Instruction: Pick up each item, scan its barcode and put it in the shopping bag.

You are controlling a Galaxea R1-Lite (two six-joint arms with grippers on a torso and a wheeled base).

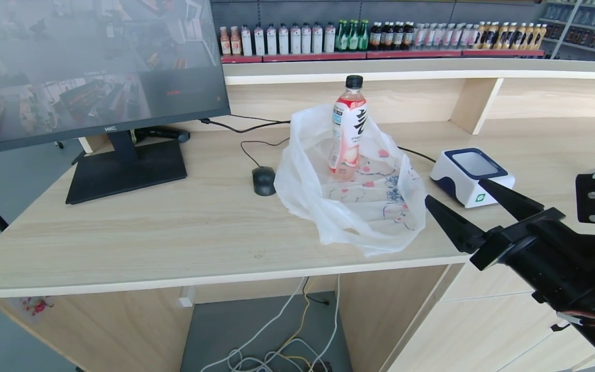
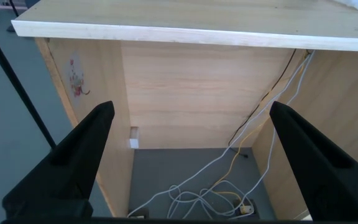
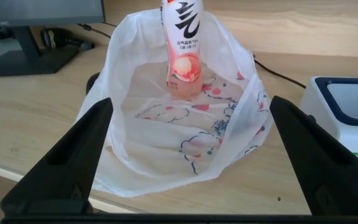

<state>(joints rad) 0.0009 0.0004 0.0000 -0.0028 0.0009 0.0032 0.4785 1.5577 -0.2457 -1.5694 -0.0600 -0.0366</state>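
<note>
One counter point(image 1: 173, 232) holds a monitor point(image 1: 91, 67) at its far left corner, a bag point(image 1: 349, 217) near the front edge, and a bottle point(image 1: 347, 129) upright inside it. The right gripper point(image 1: 453, 190), near the bag, and the left gripper point(image 2: 191, 109), below the front edge, are wide open, empty.

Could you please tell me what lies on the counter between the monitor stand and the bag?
A black mouse, right beside the bag; the head view shows it.
</note>
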